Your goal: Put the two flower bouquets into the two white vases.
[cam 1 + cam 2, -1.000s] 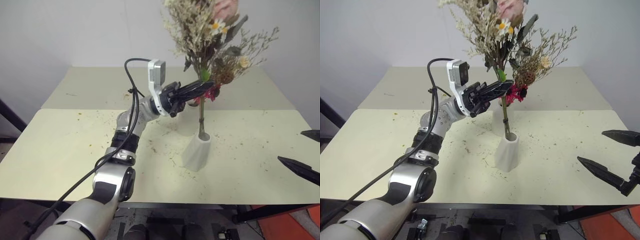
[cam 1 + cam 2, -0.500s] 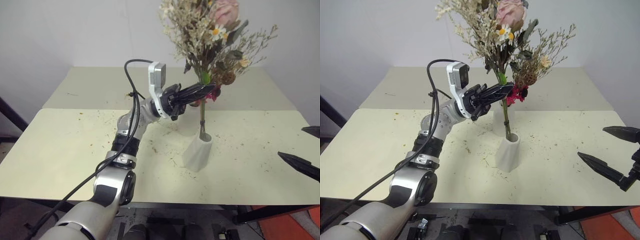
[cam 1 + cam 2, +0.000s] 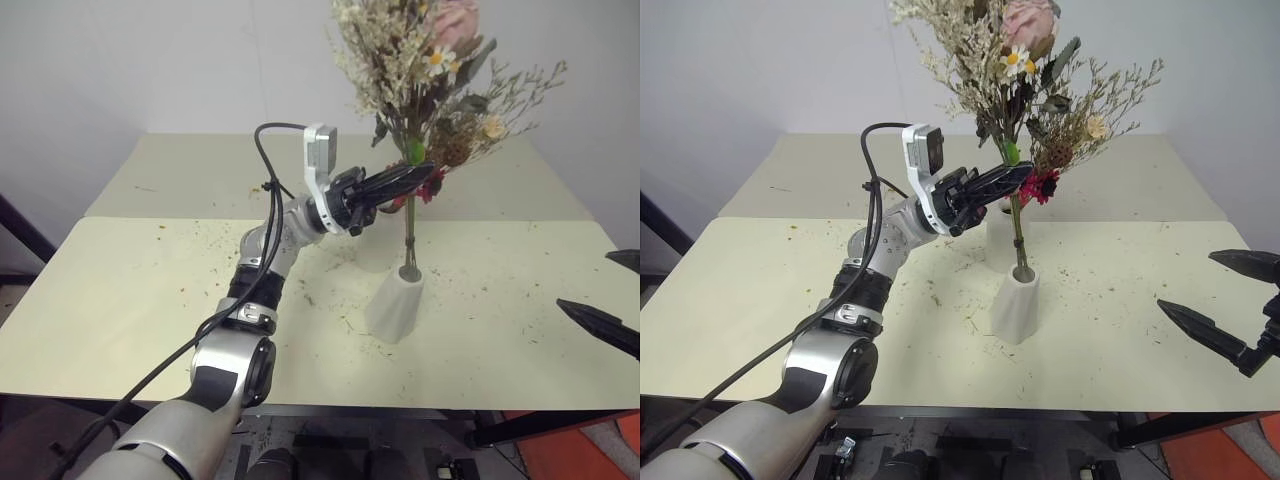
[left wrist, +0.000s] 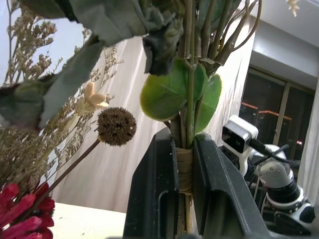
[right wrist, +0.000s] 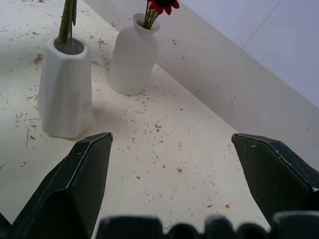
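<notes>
My left fingers [image 3: 1025, 174] are clamped on the fuller bouquet [image 3: 1018, 60], its stems down in the cone vase [image 3: 1016, 305]. Since a second ago, the bouquet stands straighter. Slim bouquet [image 3: 1070, 135] sits in the bottle vase [image 5: 132, 57]. Right fingers [image 3: 1210, 300] spread wide, empty, well apart over the table [image 3: 760, 290].

Fuller bouquet [image 3: 420, 70]: top cropped by the upper edge in both eye views.
Bottle-shaped vase [image 5: 133, 54]: largely screened behind the stems and the cone vase [image 3: 397, 303] in the eye views.
Slim bouquet [image 3: 1065, 135]: stems lost behind the fuller bunch; possibly seated in the bottle-shaped vase.
Right gripper [image 3: 1225, 315]: cut off at the right edge.
Desk [image 3: 130, 300]: near edge in view.
</notes>
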Action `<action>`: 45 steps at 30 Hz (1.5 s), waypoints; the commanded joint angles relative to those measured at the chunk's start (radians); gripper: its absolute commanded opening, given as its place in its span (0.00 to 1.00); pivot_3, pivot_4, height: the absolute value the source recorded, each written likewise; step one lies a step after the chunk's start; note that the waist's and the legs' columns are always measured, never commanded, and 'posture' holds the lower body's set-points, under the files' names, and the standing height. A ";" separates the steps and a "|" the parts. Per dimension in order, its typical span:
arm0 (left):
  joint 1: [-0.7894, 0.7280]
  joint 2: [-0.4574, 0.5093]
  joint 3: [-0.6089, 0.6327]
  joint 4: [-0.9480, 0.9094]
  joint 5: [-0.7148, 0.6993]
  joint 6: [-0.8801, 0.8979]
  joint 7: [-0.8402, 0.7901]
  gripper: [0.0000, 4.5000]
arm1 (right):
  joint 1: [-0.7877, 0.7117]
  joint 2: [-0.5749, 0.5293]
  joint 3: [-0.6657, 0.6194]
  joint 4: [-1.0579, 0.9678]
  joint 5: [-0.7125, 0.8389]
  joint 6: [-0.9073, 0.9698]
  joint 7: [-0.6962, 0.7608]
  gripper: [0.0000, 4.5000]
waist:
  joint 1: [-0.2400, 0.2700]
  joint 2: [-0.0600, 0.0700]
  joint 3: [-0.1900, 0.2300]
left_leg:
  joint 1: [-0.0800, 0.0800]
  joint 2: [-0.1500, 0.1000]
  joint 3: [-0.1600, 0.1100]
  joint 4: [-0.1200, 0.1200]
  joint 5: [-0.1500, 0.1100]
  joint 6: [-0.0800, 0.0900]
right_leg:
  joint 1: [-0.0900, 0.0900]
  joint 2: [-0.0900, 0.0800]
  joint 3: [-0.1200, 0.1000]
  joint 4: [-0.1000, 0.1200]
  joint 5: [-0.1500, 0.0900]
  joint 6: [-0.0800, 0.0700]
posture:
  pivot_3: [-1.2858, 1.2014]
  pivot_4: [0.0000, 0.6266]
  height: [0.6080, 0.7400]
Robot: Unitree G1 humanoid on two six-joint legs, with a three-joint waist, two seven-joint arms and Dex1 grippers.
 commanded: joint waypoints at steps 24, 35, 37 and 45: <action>0.028 0.000 -0.097 0.007 0.131 -0.112 -0.097 0.02 | -0.009 0.008 -0.012 -0.015 -0.012 -0.019 -0.024 1.00 | 0.000 0.001 0.000 | 0.000 0.000 0.000 0.000 0.000 0.000 | 0.000 0.000 0.000 0.000 0.000 0.000 | 0.52 0.24 1.00; 0.050 -0.004 -0.129 0.012 0.167 -0.161 -0.136 0.02 | -0.023 0.015 -0.019 -0.019 0.004 -0.012 -0.040 1.00 | 0.000 0.002 -0.001 | 0.000 0.000 0.000 0.000 0.000 0.000 | 0.000 0.000 0.000 0.000 0.000 0.000 | 0.52 0.24 1.00; 0.054 -0.001 -0.138 0.015 0.180 -0.172 -0.138 0.02 | -0.018 0.018 -0.017 -0.019 -0.003 -0.015 -0.040 1.00 | 0.000 0.002 -0.001 | 0.000 0.000 0.000 0.000 0.000 0.000 | 0.000 0.000 0.000 0.001 0.000 0.000 | 0.52 0.24 1.00; 0.054 -0.015 -0.124 0.037 0.171 -0.179 -0.089 0.02 | -0.022 0.023 -0.012 -0.022 -0.001 -0.012 -0.052 1.00 | 0.000 0.002 -0.001 | 0.001 0.000 0.000 0.000 0.000 0.000 | 0.001 0.000 0.000 0.001 0.000 0.000 | 0.52 0.24 1.00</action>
